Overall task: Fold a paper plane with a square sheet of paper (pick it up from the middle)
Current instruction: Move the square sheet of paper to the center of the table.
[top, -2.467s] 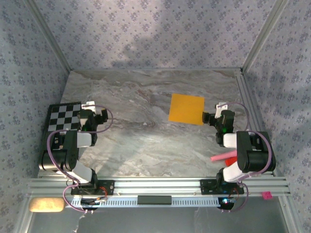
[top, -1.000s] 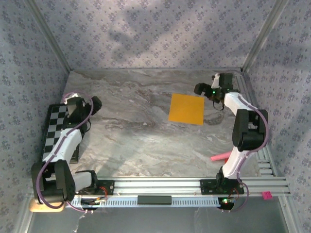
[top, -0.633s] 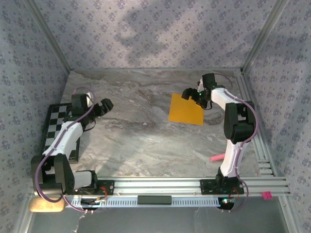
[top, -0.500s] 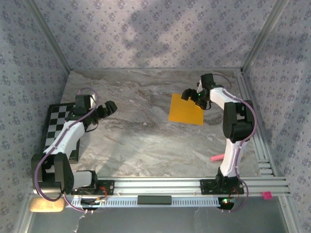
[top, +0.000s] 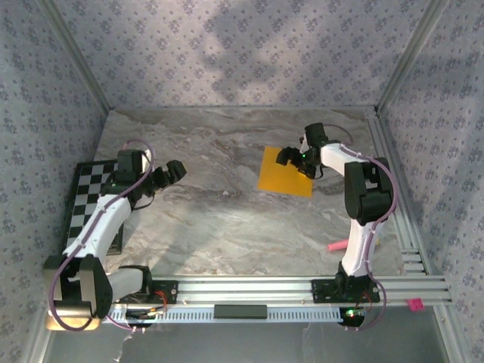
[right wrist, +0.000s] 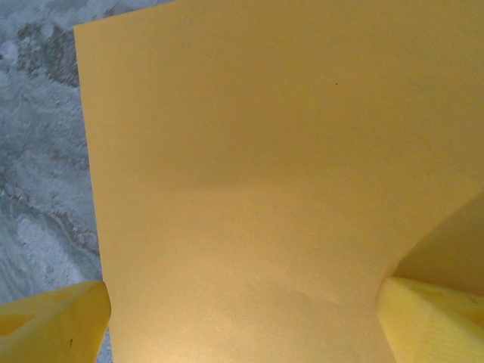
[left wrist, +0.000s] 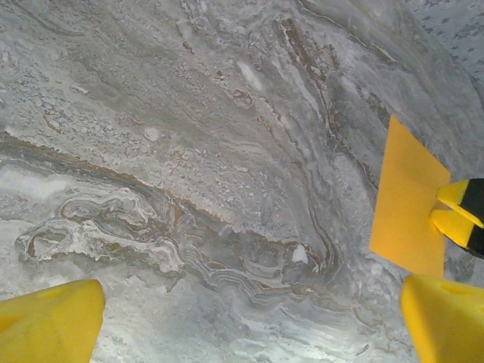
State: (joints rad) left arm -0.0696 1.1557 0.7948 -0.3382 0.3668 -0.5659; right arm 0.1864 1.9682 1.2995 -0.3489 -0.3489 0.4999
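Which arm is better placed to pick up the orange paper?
The right arm: its jaws stand open over the square sheet of paper, while the left arm hangs far away.

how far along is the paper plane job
Nothing is folded yet: the square sheet of paper lies unfolded on the table. In hand: the right claw is open over the sheet, one finger near its left edge and the other well inside it, apparently lining up the pickup. The left claw is open above the table, away from the sheet. Left to do: the pickup and every fold.
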